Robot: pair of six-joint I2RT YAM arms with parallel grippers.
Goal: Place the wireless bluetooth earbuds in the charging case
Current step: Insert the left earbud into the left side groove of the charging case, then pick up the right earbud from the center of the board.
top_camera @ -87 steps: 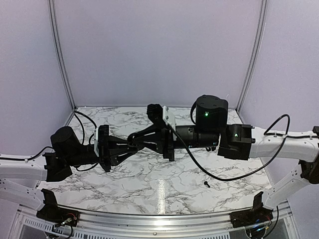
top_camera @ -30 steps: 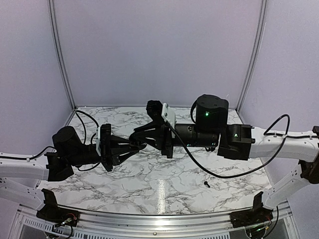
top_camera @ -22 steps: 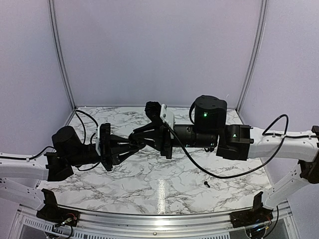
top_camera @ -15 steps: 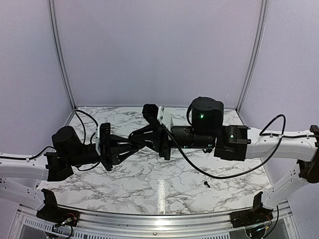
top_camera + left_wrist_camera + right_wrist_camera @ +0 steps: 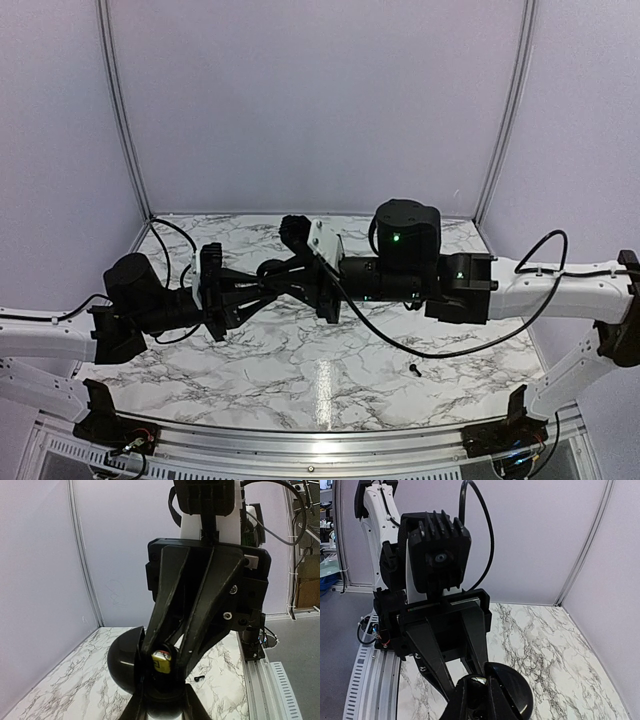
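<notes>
My left gripper [image 5: 162, 707] is shut on a round black charging case [image 5: 160, 697], held in the air with its lid [image 5: 125, 657] swung open. My right gripper [image 5: 163, 666] comes from the opposite side, its narrow tips at the case's mouth. A small yellow-and-white piece [image 5: 161, 661] sits between those tips. In the right wrist view my right gripper [image 5: 476, 696] is at the case's opening beside the lid [image 5: 512, 699]. In the top view both grippers meet at mid-table [image 5: 268, 276]. One black earbud [image 5: 414, 370] lies on the marble, also in the left wrist view [image 5: 200, 678]. The other earbuds are out of view.
The marble table [image 5: 300, 370] has a metal rail [image 5: 320, 440] along its near edge and lilac walls on three sides. A black cable [image 5: 400, 345] hangs under the right arm. Both arms stretch across the table's middle, above its surface.
My right arm has moved left toward the left gripper, bringing its fingertips to the open case. The left gripper has held the case nearly still. The black earbud on the table has not moved.
</notes>
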